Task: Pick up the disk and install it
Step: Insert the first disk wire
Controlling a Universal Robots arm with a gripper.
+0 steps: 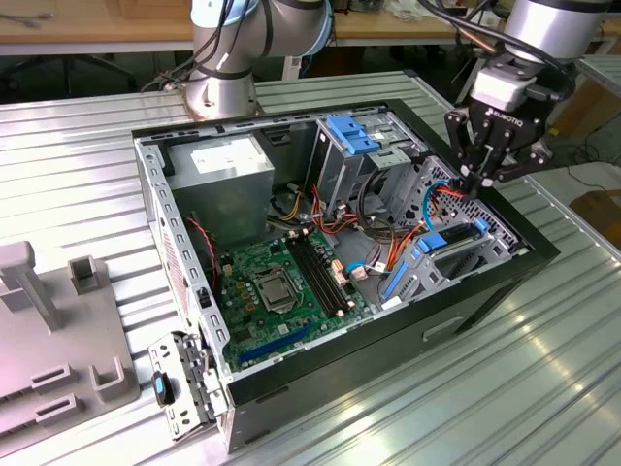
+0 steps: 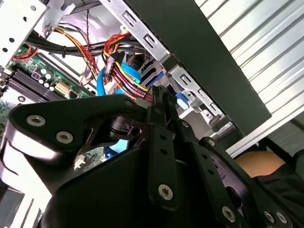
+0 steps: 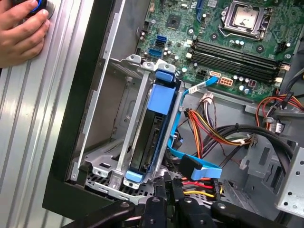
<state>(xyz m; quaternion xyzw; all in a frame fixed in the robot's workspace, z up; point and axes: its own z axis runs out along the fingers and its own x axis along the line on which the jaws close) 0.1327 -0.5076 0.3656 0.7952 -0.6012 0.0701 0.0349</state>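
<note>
Gripper (image 1: 482, 178): black metal fingers squeezed together, nothing held. Disk (image 3: 160, 97) just below gripper tips (touching or not, cannot tell). Disk is flat dark slab with bright blue plastic rails, standing on edge inside shiny grey metal drive cage (image 3: 102, 156) of black computer case (image 1: 485, 291). Just beside gripper: flat blue cable (image 3: 176, 137), red and yellow wires (image 3: 202, 121). Farther off: green motherboard (image 3: 228, 52), person's hand (image 3: 21, 33) on ribbed metal table (image 3: 42, 118).

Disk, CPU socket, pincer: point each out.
disk (image 3: 149, 133): first wrist view, dark body between its blue rails.
CPU socket (image 1: 270, 289): exterior view, centre of the socket.
pincer (image 1: 481, 181): exterior view, midway between its fingertips.
</note>
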